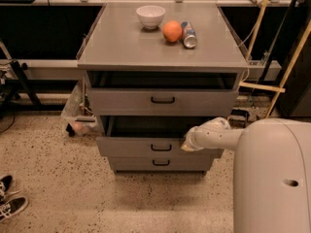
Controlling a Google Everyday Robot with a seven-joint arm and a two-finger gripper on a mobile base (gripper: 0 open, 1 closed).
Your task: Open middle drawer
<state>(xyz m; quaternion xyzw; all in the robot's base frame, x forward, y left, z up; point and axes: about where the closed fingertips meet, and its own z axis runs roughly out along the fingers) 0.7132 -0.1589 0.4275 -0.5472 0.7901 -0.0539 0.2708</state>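
Middle drawer point(127, 147): wide shallow grey front with a small black bar handle point(161, 147), level, pulled partly out, dark interior exposed. Gripper point(186, 144) at its front, right of the handle.

Warm, dimmish light from above. Flat grey worktop point(126, 47) evenly lit; speckled beige floor point(48, 154) shadowed before the cabinet. Pale tool point(188, 143), against the wide grey middle drawer point(131, 147) front's right side, looks soft-edged, possibly motion blur.
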